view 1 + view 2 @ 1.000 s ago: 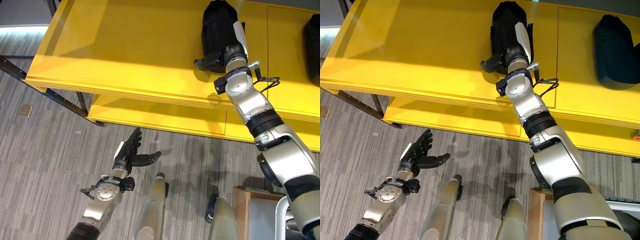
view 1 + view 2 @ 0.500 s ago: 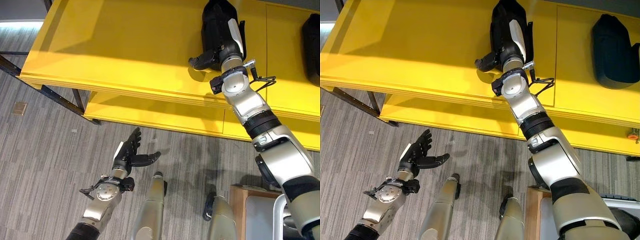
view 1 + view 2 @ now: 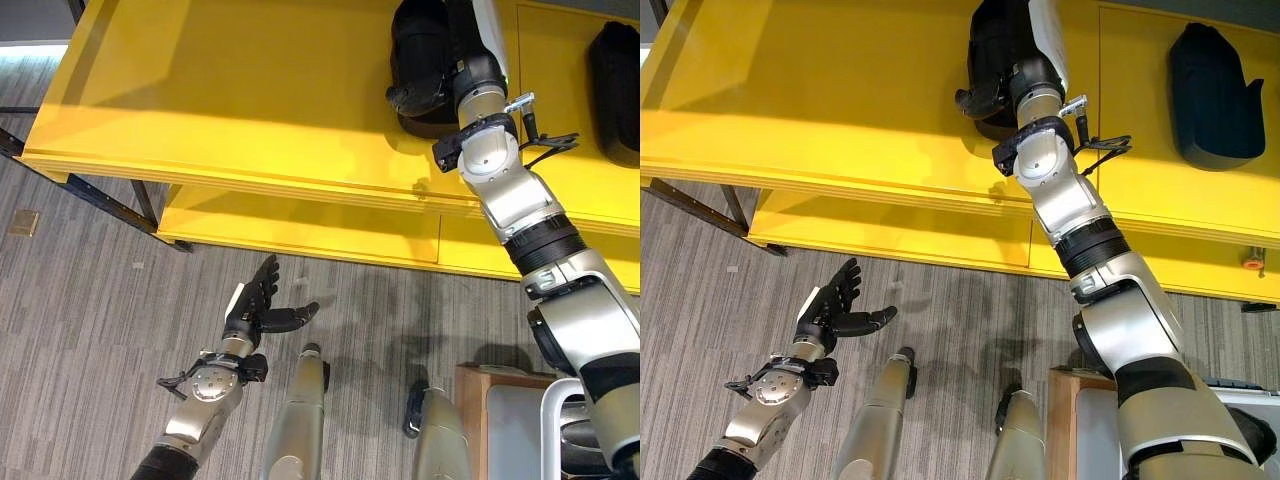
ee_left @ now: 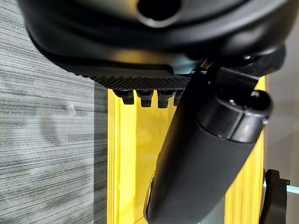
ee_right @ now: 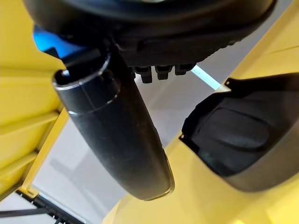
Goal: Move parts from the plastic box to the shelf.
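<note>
Since a second ago the right hand [image 3: 440, 92] has lifted a little higher over the yellow shelf [image 3: 250, 90] and is now raised over the right side of the black part [image 3: 425, 45], with more of that part hidden behind the wrist than before. In the right wrist view the thumb [image 5: 117, 140] juts out straight and the fingertips [image 5: 161, 72] show short and uncurled, so the hand looks loose, not clamped; the part [image 5: 229, 130] lies just beside it on the shelf. A second black part [image 3: 1210, 95] rests further right along the shelf, well apart. The left hand [image 3: 255, 310] has stayed low before the shelf over the grey floor [image 3: 80, 330], fingers spread, holding nothing.
</note>
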